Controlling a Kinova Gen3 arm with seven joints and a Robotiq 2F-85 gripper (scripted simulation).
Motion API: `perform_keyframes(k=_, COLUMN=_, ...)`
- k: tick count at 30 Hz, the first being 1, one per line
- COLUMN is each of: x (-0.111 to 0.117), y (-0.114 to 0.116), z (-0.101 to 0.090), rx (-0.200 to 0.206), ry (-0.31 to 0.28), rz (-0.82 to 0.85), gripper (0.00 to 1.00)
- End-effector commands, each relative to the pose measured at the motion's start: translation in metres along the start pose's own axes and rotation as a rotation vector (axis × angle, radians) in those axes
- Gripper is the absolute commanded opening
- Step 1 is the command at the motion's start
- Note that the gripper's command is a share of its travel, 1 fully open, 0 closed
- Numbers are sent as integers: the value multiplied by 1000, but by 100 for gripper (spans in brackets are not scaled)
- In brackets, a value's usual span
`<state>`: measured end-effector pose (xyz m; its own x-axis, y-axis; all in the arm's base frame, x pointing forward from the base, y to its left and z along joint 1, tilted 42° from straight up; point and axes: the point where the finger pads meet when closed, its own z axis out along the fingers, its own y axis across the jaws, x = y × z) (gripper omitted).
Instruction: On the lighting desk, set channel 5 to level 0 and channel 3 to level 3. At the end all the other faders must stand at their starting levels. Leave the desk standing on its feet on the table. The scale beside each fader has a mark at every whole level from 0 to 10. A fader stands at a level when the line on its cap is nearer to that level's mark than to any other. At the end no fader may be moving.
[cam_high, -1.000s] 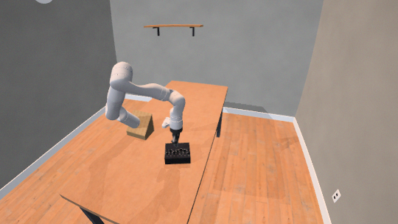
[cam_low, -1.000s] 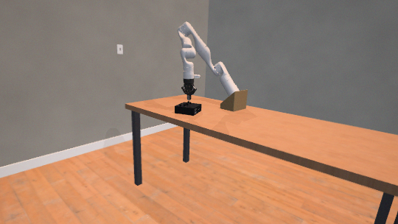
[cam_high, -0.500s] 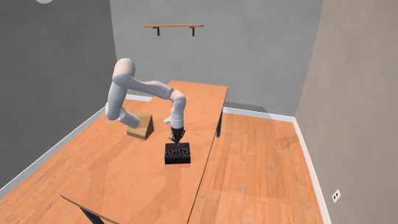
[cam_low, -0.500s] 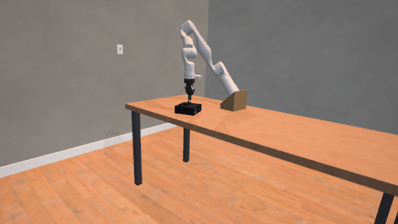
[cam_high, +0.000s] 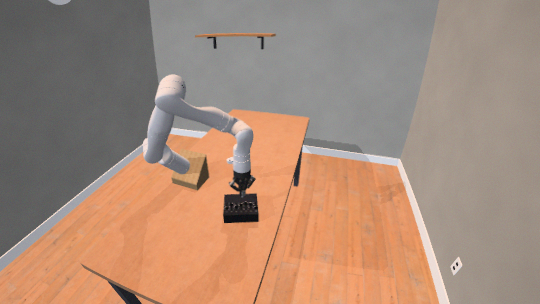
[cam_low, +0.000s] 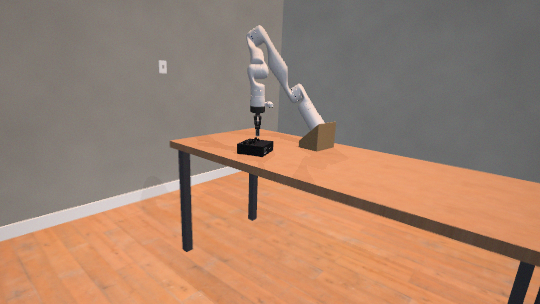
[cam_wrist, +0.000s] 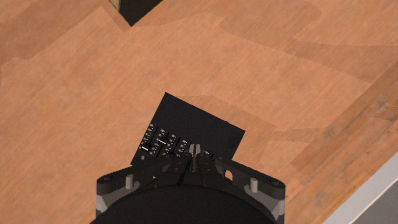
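Pointing straight down, the claw (cam_high: 243, 194) (cam_low: 257, 135) (cam_wrist: 195, 150) stands at the lighting desk, its fingertips together and nothing gripped between them. In the wrist view the fingertips overlie the control face of the desk (cam_high: 241, 217) (cam_low: 252, 148) (cam_wrist: 200, 117), beside the scale marks; whether they touch a fader cap or stand just above the face cannot be determined from these views.

The desk is a low black box, positioned upright on the tabletop (cam_high: 175, 245) (cam_low: 400, 182) (cam_wrist: 165, 55), near one long edge. Its faders are arranged in a row, each with a scale of pale marks alongside. Two caps (cam_wrist: 145, 147) (cam_wrist: 163, 141) with pale lines are visible at the end of the row away from the claw. The remaining part of the row is partly covered by the claw in the wrist view. Channel numbers and exact fader levels are too small to read.

The arm (cam_high: 205, 112) (cam_low: 277, 65) is white and jointed. It rises from a wedge-shaped mount (cam_high: 200, 172) (cam_low: 326, 136), bends over at its upper joints and descends vertically to the claw. The mount rests on the tabletop, apart from the desk. Dark legs (cam_high: 297, 170) (cam_low: 185, 200) support the tabletop above a plank floor (cam_high: 340, 225) (cam_low: 125, 250). A wooden shelf (cam_high: 235, 35) on two dark brackets is fixed to the grey wall (cam_high: 345, 75) beyond the tabletop.

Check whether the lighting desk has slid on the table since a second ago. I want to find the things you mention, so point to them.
No visible slide: in the top and exterior views, the lighting desk (cam_high: 241, 218) (cam_low: 252, 148) (cam_wrist: 200, 118) sits at the same spot relative to the table's (cam_high: 165, 240) (cam_low: 400, 180) (cam_wrist: 75, 100) edges.
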<state>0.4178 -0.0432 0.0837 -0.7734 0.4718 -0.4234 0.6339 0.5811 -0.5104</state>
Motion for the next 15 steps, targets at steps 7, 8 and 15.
perform_keyframes(k=7, x=2, y=9, z=-4, rx=-15, ry=-12, rz=202, gripper=0)
perform_keyframes(k=8, x=2, y=10, z=-4, rx=-16, ry=-12, rz=219, gripper=0)
perform_keyframes(k=15, x=2, y=12, z=-5, rx=-19, ry=-15, rz=296, gripper=0)
